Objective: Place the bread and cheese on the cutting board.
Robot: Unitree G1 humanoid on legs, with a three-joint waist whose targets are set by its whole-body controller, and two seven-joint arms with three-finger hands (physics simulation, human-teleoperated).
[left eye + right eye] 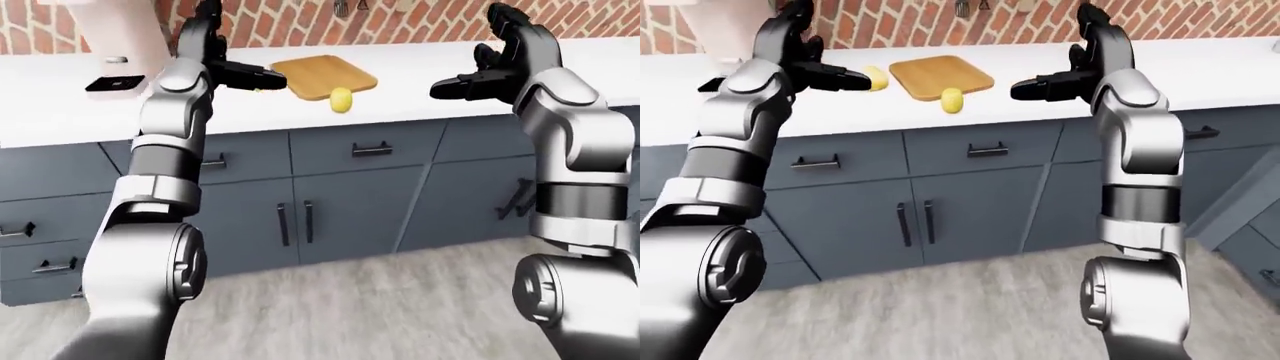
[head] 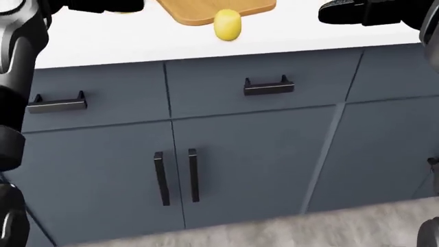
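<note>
Cutting board (image 1: 941, 76) sits mid-counter (image 1: 1200, 64), a yellow piece (image 1: 952, 100) at its near edge, another (image 1: 873, 77) just left. White counter lies bare to the right. My left hand (image 1: 805, 64) and right hand (image 1: 1065, 67) hover raised, fingers spread, holding nothing.

matt wooden cutting board (image 1: 322, 75), seemingly smooth white counter (image 1: 420, 64).
</note>
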